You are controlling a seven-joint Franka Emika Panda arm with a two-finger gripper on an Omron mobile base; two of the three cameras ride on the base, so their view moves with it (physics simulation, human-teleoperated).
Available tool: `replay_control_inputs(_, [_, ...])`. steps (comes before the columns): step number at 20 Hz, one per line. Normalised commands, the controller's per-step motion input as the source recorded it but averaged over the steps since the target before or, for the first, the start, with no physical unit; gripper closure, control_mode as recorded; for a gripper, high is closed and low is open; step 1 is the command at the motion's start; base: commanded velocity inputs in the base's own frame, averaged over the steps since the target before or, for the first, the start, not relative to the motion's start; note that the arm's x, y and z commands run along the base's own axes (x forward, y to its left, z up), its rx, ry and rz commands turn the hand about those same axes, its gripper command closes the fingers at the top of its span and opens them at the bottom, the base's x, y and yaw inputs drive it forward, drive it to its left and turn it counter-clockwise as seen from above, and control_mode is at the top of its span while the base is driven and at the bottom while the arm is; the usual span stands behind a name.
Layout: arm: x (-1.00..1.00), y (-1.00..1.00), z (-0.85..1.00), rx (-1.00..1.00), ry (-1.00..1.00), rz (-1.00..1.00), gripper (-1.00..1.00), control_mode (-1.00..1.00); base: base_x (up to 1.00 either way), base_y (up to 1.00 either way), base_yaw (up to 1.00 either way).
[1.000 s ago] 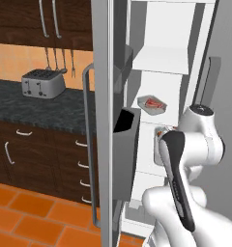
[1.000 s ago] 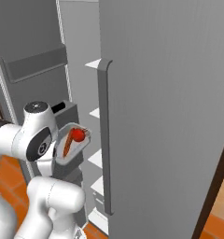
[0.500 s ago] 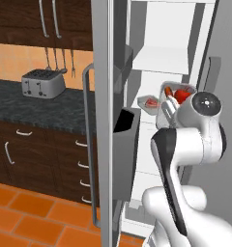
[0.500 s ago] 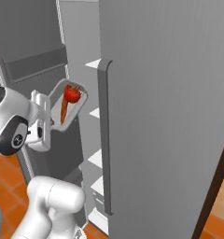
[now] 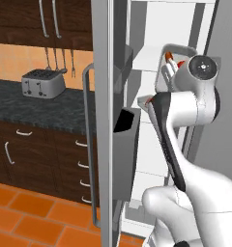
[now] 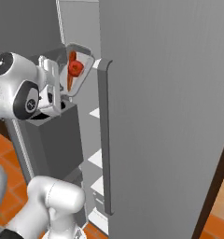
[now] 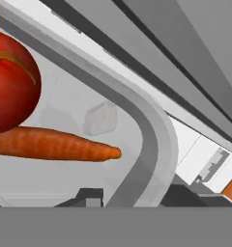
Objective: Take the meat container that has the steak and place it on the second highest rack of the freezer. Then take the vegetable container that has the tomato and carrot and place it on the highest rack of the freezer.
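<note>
The vegetable container (image 6: 79, 70) is held high and tilted steeply, at the open freezer (image 5: 152, 144) and level with its upper rack (image 5: 146, 61). Inside it lie the red tomato (image 6: 75, 68) and the orange carrot (image 6: 69, 83). My gripper (image 6: 57, 78) is shut on the container's edge. In the hand view the tomato (image 7: 11, 87) and carrot (image 7: 55, 144) lie close up inside the container's grey rim (image 7: 154, 135). One rack lower, the meat container (image 5: 146, 102) peeks out from behind my arm, with a red bit of the steak (image 5: 150, 100) showing.
The freezer door (image 5: 106, 120) stands open on the left with dark bins (image 5: 125, 144) and a long handle (image 5: 86, 144). The fridge's shut right door (image 6: 165, 116) is close on the right. A toaster (image 5: 43, 83) sits on the dark counter (image 5: 50, 111).
My arm has risen, carrying the vegetable container from waist height up to the upper rack level. The container has tipped steeper. The meat container has not moved.
</note>
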Motion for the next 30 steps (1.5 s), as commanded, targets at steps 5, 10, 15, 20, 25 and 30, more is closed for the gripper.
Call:
replay_control_inputs(5, [0.49,-0.12,0.29,0.01,0.08,-0.06,1.0,-1.0,0.0,0.0,0.0])
replay_control_inputs(10, [0.86,-0.26,-0.02,0.01,0.06,0.0,1.0,-1.0,0.0,0.0,0.0])
replay_control_inputs(15, [1.0,-0.26,0.0,0.01,0.12,0.0,1.0,-1.0,0.0,0.0,0.0])
replay_control_inputs(20, [1.0,-0.27,0.0,0.0,0.05,0.0,1.0,-1.0,0.0,0.0,0.0])
replay_control_inputs(25, [1.0,-0.32,-0.04,0.0,0.15,-0.01,1.0,-1.0,0.0,0.0,0.0])
replay_control_inputs(30, [1.0,-0.24,-0.01,0.0,0.16,-0.03,1.0,-1.0,0.0,0.0,0.0])
